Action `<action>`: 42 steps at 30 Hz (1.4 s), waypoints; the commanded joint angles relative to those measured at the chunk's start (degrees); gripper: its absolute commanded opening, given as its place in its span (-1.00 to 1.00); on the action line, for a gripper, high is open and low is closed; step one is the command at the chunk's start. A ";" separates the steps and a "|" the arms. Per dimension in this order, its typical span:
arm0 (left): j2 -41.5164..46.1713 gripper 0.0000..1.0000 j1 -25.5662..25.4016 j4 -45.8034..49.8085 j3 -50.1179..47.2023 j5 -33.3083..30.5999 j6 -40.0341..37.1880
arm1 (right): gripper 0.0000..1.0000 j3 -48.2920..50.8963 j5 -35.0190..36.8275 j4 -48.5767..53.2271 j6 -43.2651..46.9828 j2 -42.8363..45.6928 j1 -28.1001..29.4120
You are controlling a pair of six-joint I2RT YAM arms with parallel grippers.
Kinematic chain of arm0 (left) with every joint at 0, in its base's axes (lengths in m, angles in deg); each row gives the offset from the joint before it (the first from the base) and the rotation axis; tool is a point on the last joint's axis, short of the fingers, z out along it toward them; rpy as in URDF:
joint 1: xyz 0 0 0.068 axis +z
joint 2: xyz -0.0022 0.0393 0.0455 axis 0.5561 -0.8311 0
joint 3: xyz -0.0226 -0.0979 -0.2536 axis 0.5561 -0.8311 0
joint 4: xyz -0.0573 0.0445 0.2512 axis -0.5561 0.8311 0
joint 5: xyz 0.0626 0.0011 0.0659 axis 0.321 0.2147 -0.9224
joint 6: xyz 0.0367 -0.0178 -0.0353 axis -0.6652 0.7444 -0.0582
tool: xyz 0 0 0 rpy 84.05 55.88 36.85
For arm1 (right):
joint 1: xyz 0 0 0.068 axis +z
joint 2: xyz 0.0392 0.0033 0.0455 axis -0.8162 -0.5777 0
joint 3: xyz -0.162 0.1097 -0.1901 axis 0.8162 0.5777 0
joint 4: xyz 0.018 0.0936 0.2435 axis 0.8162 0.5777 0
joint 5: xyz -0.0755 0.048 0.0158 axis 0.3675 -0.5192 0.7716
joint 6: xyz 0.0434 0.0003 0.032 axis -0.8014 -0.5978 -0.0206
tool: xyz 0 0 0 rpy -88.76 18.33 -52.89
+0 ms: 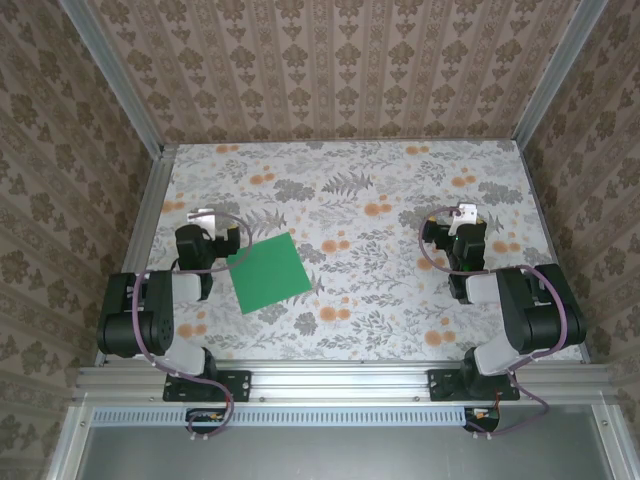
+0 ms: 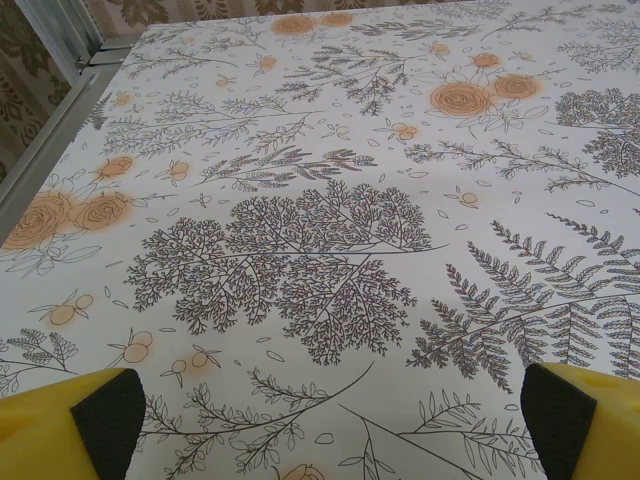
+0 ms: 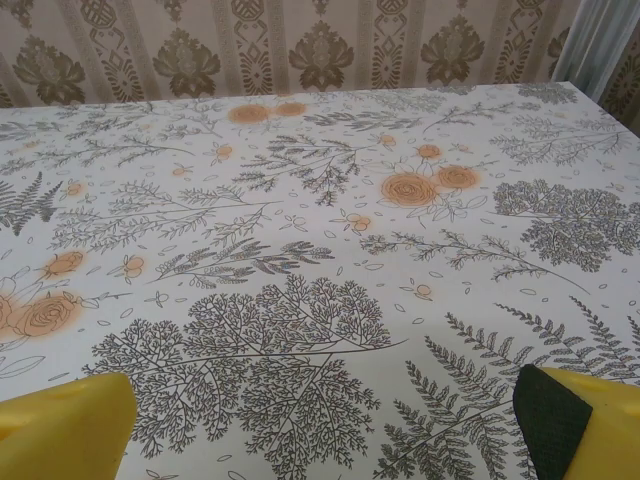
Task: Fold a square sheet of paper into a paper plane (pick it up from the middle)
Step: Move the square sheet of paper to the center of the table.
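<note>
Plainly flat and unfolded, the green square sheet of paper (image 1: 268, 272) lies on the table (image 1: 380, 290) just right of the left end effector (image 2: 320, 428), well apart from the right end effector (image 3: 320, 420); both gape wide, holding nothing

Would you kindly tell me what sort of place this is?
Probably a lab test booth, not a home: aluminium frame rails, patterned wall panels around a floral table, with a flat green paper sheet.

Left gripper (image 2: 330, 425) cropped at bottom edge
</note>
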 commanded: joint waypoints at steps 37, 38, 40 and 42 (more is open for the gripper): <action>13.42 1.00 0.13 27.20 10.88 -4.63 2.91 | 1.00 -1.53 9.06 13.87 0.30 15.93 3.79; 14.34 1.00 0.09 30.01 12.08 -5.18 3.94 | 1.00 -2.65 9.39 17.48 -1.11 17.35 4.03; 16.29 1.00 0.02 36.27 14.90 -6.15 6.22 | 1.00 -6.59 8.95 27.17 -6.29 20.15 4.82; 18.12 1.00 -0.48 42.33 17.62 -8.61 8.52 | 1.00 -12.22 8.98 40.74 -11.54 21.61 5.91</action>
